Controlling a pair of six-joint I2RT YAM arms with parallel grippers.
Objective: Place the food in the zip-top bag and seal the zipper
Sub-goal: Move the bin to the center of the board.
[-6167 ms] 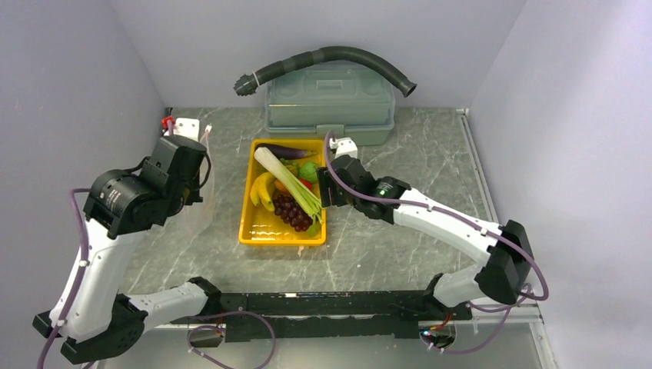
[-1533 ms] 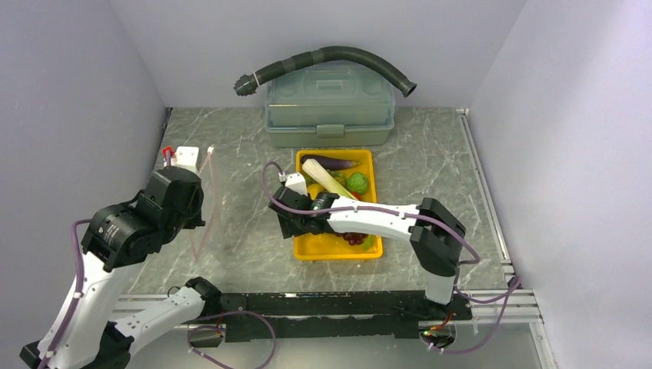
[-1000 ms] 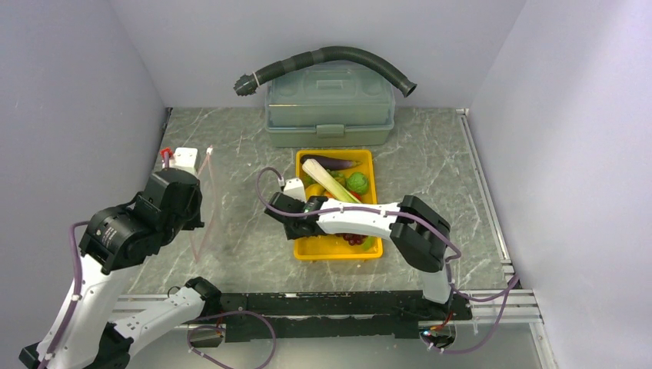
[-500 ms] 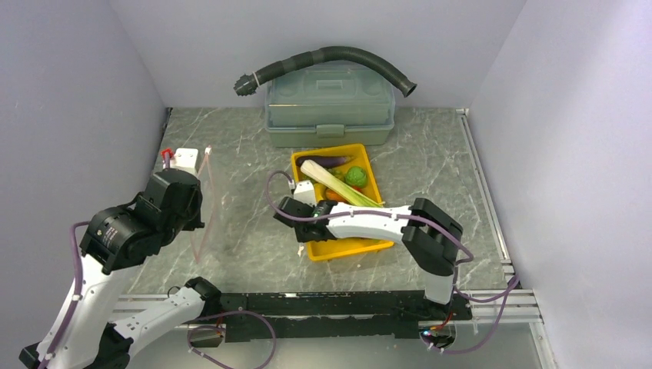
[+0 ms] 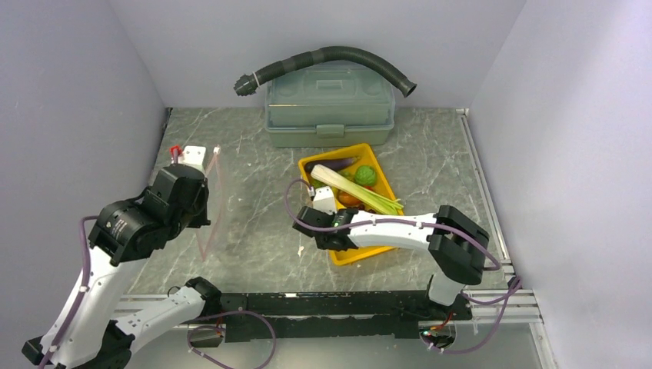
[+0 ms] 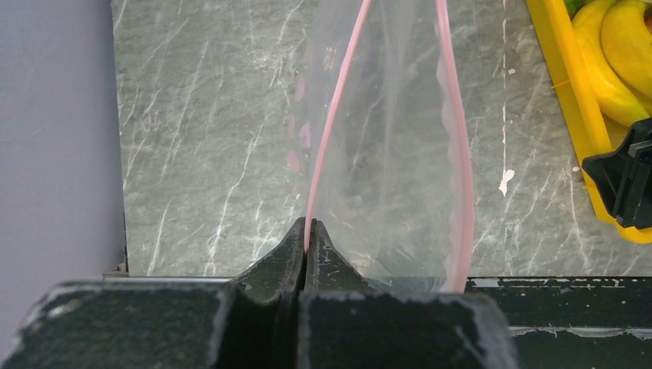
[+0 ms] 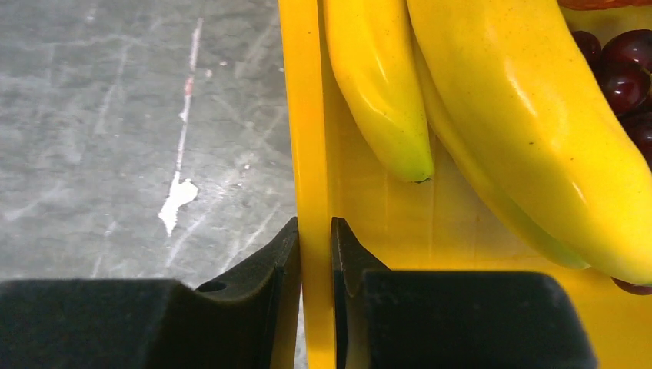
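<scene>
Grip on both sides looks like setup for tipping the load in. The left gripper (image 6: 306, 228) is pinched tight on one lip of the bag (image 6: 384, 154), so the mouth gapes, with the zipper (image 6: 454, 138) strips bowed apart and unsealed. The right gripper (image 7: 315, 231) is clamped over the tray (image 7: 311, 138) wall, a finger on either side, probably to carry all the food at once rather than piece by piece. The bananas (image 7: 492, 115) and grapes (image 7: 624, 73) lie just beside that grip, with the leek (image 5: 350, 187) and eggplant (image 5: 338, 163) further along; nothing is in the bag yet. Against half a second ago, the tray has swung further askew and its gripped corner has moved mainly to the right, away from the bag. The bag hangs much as it did.
</scene>
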